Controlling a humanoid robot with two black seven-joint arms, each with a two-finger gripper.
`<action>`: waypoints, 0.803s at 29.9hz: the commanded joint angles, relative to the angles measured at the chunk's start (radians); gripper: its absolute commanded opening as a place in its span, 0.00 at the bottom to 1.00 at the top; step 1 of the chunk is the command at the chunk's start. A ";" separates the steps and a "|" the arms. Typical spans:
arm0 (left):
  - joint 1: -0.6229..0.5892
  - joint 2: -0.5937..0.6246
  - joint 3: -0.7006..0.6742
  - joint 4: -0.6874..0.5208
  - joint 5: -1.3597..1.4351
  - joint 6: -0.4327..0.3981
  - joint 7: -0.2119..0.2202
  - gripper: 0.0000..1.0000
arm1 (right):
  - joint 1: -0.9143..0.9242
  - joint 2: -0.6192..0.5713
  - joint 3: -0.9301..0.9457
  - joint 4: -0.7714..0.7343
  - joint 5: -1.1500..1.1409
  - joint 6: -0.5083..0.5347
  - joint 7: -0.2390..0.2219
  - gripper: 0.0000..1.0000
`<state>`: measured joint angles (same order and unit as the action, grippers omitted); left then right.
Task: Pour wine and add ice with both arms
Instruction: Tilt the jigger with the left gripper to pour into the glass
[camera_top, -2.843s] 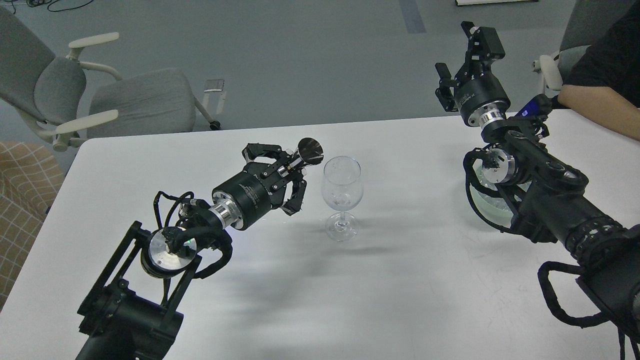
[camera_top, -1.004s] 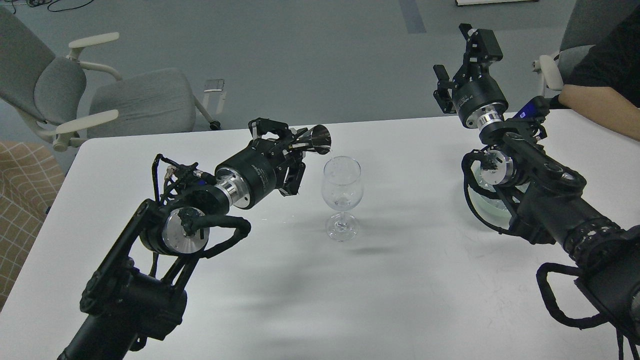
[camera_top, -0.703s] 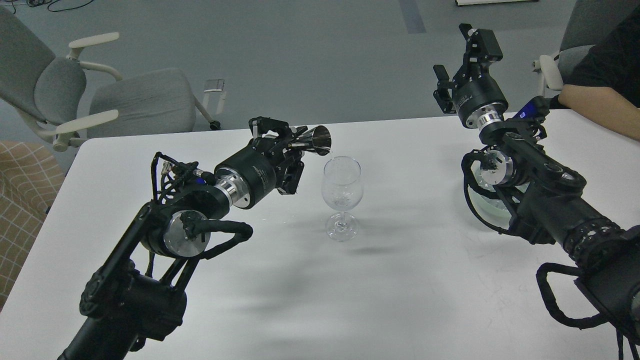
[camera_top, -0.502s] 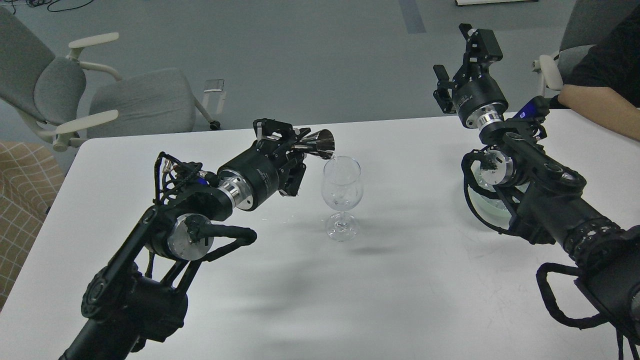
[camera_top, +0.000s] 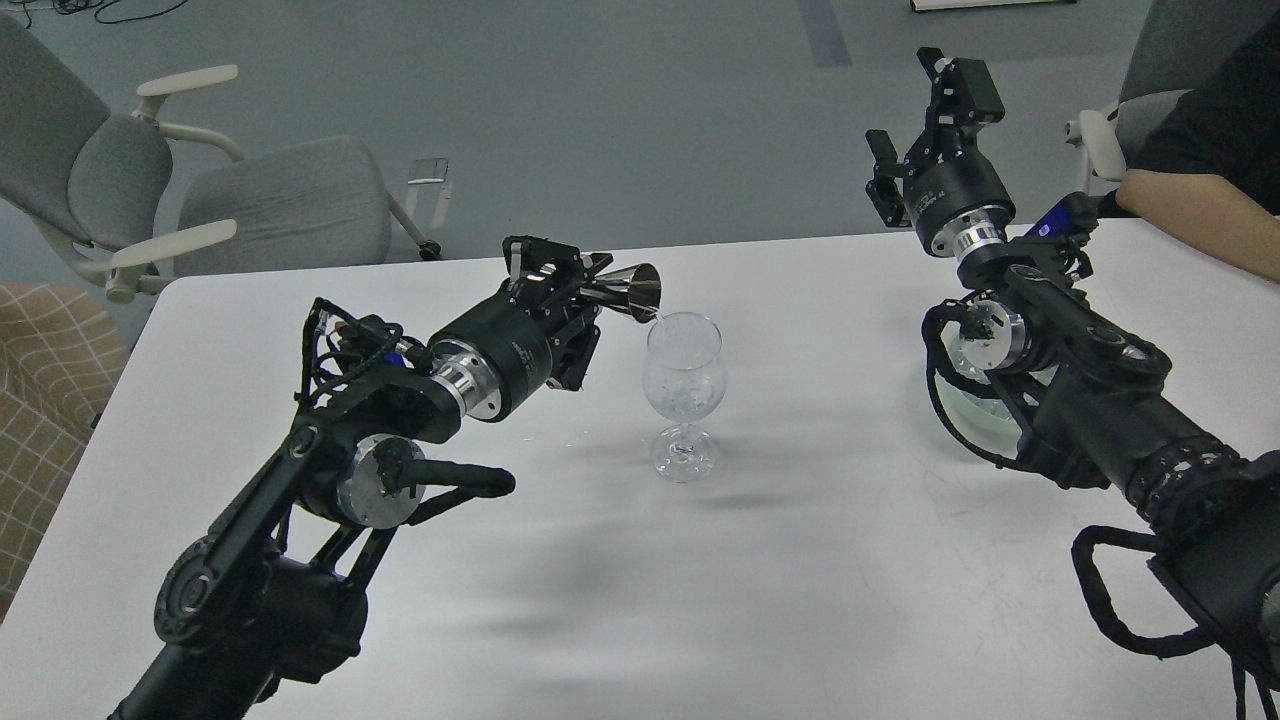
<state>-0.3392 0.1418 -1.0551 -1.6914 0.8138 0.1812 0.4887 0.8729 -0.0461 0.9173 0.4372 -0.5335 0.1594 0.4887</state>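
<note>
A clear stemmed wine glass (camera_top: 684, 390) stands upright near the middle of the white table (camera_top: 780, 560). My left gripper (camera_top: 578, 285) is shut on a small metal jigger (camera_top: 630, 289). The jigger is tipped on its side, its mouth just above the glass's left rim. A little clear liquid sits in the glass. My right gripper (camera_top: 925, 130) is open and empty, raised above the table's far right. A pale bowl (camera_top: 985, 412) with small clear ice cubes lies mostly hidden behind my right arm.
A person's bare forearm (camera_top: 1195, 222) rests on the table's far right corner. A grey office chair (camera_top: 200, 190) stands beyond the far left edge. A checked cushion (camera_top: 45, 400) is at the left. A blue object (camera_top: 1060, 215) lies by my right arm.
My left gripper has lifted the jigger, turned it from facing me to tipped sideways, and brought its mouth over the glass's rim. The right arm has hardly moved.
</note>
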 joint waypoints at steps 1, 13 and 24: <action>0.000 -0.001 0.004 -0.007 0.042 0.000 0.000 0.00 | 0.000 0.000 0.000 0.000 0.000 0.000 0.000 1.00; -0.006 0.022 0.057 -0.024 0.168 0.000 0.000 0.00 | -0.002 0.000 -0.002 0.000 0.000 0.000 0.000 1.00; -0.012 0.038 0.099 -0.030 0.286 0.000 0.000 0.00 | -0.002 0.003 -0.002 0.000 0.000 0.000 0.000 1.00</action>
<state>-0.3496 0.1791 -0.9592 -1.7209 1.0749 0.1808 0.4887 0.8713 -0.0432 0.9157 0.4372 -0.5339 0.1594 0.4887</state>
